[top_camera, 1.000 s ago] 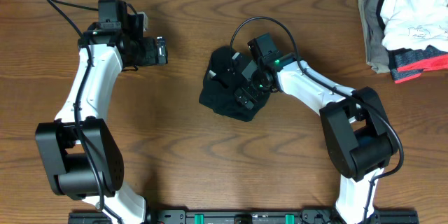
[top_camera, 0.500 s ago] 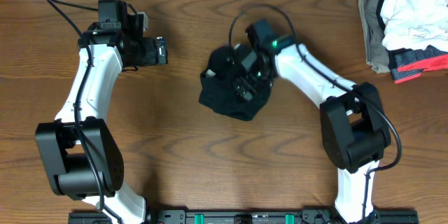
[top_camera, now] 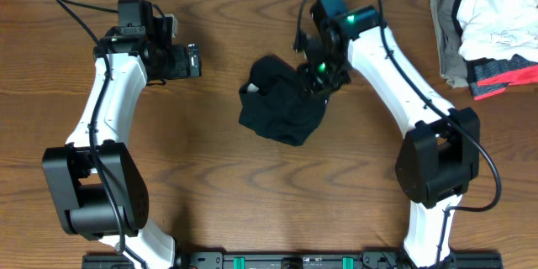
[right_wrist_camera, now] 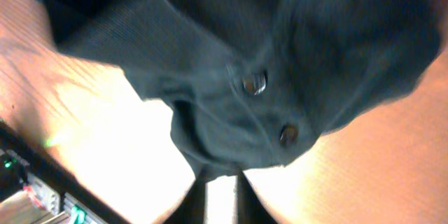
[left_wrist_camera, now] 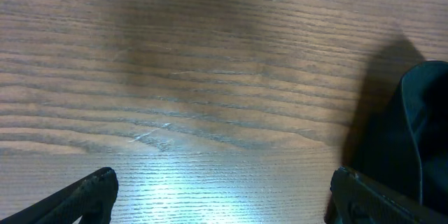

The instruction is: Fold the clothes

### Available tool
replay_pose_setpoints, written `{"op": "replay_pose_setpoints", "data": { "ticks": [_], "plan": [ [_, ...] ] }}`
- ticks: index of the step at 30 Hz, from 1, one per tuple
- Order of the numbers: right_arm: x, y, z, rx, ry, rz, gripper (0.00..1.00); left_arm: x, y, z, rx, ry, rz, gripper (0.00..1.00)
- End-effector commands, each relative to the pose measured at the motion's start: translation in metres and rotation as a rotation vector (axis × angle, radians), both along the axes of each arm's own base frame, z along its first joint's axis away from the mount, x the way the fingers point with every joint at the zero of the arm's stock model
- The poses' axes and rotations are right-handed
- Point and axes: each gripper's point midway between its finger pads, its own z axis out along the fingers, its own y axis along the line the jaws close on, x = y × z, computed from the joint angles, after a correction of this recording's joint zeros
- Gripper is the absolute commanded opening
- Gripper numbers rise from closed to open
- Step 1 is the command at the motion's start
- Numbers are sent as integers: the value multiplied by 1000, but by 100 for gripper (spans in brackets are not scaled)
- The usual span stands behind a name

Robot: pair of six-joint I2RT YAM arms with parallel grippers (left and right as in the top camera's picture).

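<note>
Cloth [top_camera: 282,109] is lying below the closing right gripper [right_wrist_camera: 220,182]; two buttons [right_wrist_camera: 254,82] are being shown only by its wrist camera.

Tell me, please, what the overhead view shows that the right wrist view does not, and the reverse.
Only overhead: the open left claw over bare wood, and the stack of clothes at the table's far right corner. Only right wrist: two small round studs on the fabric, seen close up. Both: the black garment, the right claw above it, and the wooden table.
</note>
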Motion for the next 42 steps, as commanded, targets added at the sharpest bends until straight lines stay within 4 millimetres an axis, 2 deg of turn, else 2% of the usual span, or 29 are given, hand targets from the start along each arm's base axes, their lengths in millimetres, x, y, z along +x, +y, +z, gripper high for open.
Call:
{"op": "replay_pose_setpoints", "data": {
  "ticks": [1,4,7,11,15,17,20,23,27,30,33,36,39,42],
  "plan": [
    [-21,2,-16,1,95,-29,2,-3,1,-2,12,1,-12,98],
    [-33,9,-29,13,118,-9,2,-3,2,-2,14,1,-14,98],
    [-36,19,-44,26,97,13,2,-3,2,-2,14,1,-14,98],
    [-28,32,-68,53,9,42,1,-2,2,-1,14,-3,-14,98],
    [-23,30,-98,41,-69,34,1,-2,2,-1,14,-4,-14,98],
    [-24,20,-115,1,-90,10,1,-2,2,-1,14,-4,-14,98],
    [-24,-8,-136,-100,-106,-54,1,-2,2,-1,14,-6,-14,98],
    [-18,-39,-146,-192,-125,-128,1,-1,2,-1,14,-10,-14,98],
    [7,-74,-150,-249,-188,-229,1,1,2,0,15,-18,-14,98],
    [33,-98,-148,-267,-266,-301,1,1,2,0,15,-17,-14,98],
    [60,-113,-142,-253,-365,-296,1,1,2,0,15,-18,-14,98],
    [77,-125,-136,-242,-421,-298,1,1,2,0,15,-17,-14,98],
    [76,-124,-135,-217,-411,-263,1,1,2,0,15,-18,-14,98],
    [62,-124,-139,-240,-369,-187,1,1,2,0,15,-18,-14,98]
  ]
}}
